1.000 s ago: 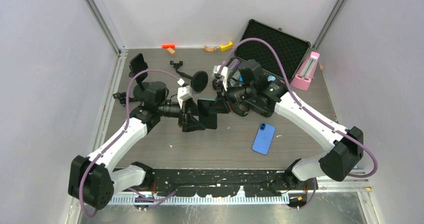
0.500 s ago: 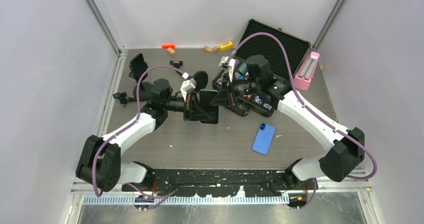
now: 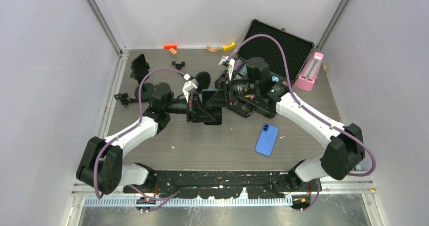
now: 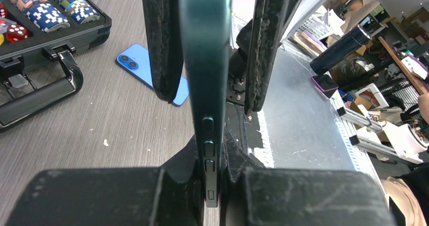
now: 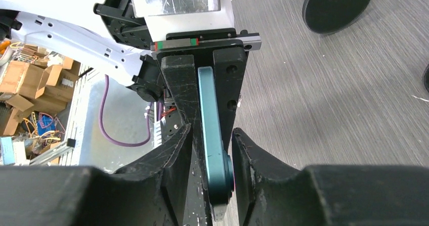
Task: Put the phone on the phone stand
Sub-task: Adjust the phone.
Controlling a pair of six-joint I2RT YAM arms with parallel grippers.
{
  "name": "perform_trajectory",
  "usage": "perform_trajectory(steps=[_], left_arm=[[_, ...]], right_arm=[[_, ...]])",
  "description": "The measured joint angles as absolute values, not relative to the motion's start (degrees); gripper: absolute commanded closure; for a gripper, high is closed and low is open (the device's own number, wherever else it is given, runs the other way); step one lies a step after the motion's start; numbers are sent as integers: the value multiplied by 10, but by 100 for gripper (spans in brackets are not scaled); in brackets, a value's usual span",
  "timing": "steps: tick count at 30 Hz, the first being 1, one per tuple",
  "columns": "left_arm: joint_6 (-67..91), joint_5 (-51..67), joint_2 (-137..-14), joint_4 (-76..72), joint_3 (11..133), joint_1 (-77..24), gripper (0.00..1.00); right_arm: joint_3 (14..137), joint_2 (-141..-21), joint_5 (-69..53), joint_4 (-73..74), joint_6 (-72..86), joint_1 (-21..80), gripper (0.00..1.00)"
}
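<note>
A teal phone (image 3: pixel 209 103) stands on edge above the table's middle, held between the two arms. My left gripper (image 3: pixel 201 109) is shut on it; in the left wrist view the phone (image 4: pixel 202 59) is pinched between my own pads, side buttons facing the camera. My right gripper (image 5: pixel 212 147) straddles the phone's (image 5: pixel 209 115) other end, open, with a gap on each side of the camera bump. The black phone stand (image 3: pixel 202 79) with its round base sits just behind the grippers. A blue phone (image 3: pixel 266 139) lies flat on the table near the right arm.
A case of poker chips (image 4: pixel 45 18) lies under the right arm. An open foam-lined case (image 3: pixel 281 44) and a pink object (image 3: pixel 309 72) stand at the back right. Another black holder (image 3: pixel 139 66) is at the back left. Small blocks (image 3: pixel 170 47) line the back wall.
My left gripper has closed onto the teal phone and shifted slightly toward the back. The right gripper's jaws have loosened off the phone.
</note>
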State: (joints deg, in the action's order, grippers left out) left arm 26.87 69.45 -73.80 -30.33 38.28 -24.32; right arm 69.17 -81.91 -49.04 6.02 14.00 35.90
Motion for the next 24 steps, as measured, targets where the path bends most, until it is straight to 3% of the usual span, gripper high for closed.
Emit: perform_trajectory(steps=[15, 21, 24], left_arm=[[283, 690, -738, -336, 363, -243, 100], [283, 690, -735, -336, 361, -243, 100], [282, 690, -734, -336, 361, -243, 100]], right_arm=[[678, -812, -500, 39, 142, 348, 61], [675, -810, -503, 42, 133, 346, 75], [675, -810, -508, 43, 133, 346, 75]])
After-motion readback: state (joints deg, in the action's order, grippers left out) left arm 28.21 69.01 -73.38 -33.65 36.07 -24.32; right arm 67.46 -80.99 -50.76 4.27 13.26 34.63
